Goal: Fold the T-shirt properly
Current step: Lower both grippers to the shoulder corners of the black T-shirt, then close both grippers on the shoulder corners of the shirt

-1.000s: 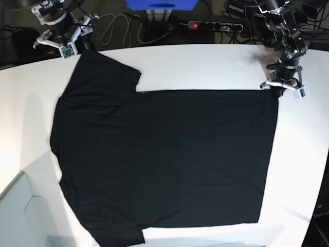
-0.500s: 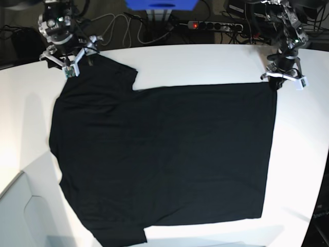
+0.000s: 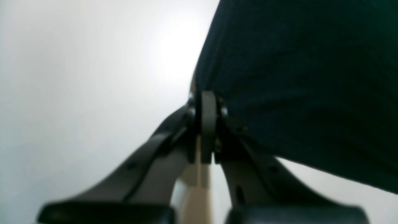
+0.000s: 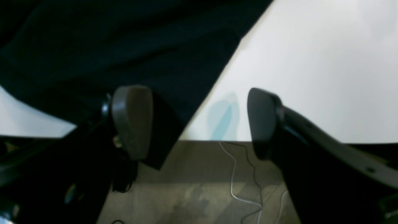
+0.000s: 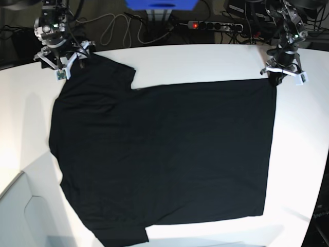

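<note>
The black T-shirt (image 5: pixel 164 154) lies spread flat on the white table (image 5: pixel 205 62), plain side up. My left gripper (image 5: pixel 279 78) is at the shirt's far right hem corner, near the table's back edge. In the left wrist view its fingers (image 3: pixel 208 124) are pressed together with the black cloth (image 3: pixel 295 77) pinched at their tips. My right gripper (image 5: pixel 67 59) hangs over the far left sleeve at the table's back corner. Its pads (image 4: pixel 132 121) stand wide apart with nothing between them, and the sleeve (image 4: pixel 124 46) lies beside the left pad.
Behind the table's back edge are a power strip (image 5: pixel 216 24), looped cables (image 5: pixel 115 28) and a blue box (image 5: pixel 161 4). The right wrist view shows the table's edge (image 4: pixel 214 140) and the floor with thin cables (image 4: pixel 236 186) below it.
The left gripper has drawn the hem corner toward the table's back edge, straightening that side. The right gripper has come down to the sleeve and opened wider.
</note>
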Robot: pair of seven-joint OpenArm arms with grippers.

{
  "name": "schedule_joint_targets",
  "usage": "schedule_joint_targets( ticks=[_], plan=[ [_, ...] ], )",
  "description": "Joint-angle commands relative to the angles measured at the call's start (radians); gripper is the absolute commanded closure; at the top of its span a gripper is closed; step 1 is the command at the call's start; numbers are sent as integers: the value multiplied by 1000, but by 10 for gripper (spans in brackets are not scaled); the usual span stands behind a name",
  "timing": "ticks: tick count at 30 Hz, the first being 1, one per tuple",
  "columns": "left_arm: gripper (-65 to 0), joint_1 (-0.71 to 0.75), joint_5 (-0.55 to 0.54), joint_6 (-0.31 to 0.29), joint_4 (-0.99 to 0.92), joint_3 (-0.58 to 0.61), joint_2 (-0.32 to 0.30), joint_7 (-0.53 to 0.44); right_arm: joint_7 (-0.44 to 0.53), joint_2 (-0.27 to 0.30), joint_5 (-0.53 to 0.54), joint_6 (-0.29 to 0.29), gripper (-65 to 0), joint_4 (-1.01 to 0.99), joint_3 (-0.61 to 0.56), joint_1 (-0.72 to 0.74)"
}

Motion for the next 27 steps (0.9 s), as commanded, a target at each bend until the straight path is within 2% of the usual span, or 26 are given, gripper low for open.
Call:
schedule_joint_targets(
  ticks=[1,4,9,11,14,16,17,22,27],
  plan=[
    [0,17,32,16,-3,0,-4,61,-9,8,-8,18,-458,-2,3,-5],
    [0,17,32,16,-3,0,-4,61,-9,8,-8,22,-447,-15,3,2],
    [0,17,32,16,-3,0,-4,61,-18,8,-8,153,-332,-48,3,9],
    [0,17,32,16,-3,0,-4,61,-18,8,-11,194,-259,-51,4,9],
    [0,19,32,16,-3,0,-4,61,-18,5,-11,197,-133,-51,32,4],
    [0,26,32,16,0,0,-4,61,-18,5,-11,197,-23,-51,49,4],
    [0,28,32,16,2,0,-4,61,-18,5,-11,197,0,-51,58,2],
    [0,30,32,16,5,0,-4,61,-18,5,-8,199,-1,-22,112,1],
    [0,31,31,16,8,0,-4,61,-20,2,-8,199,-1,98,141,-11]
  ],
)
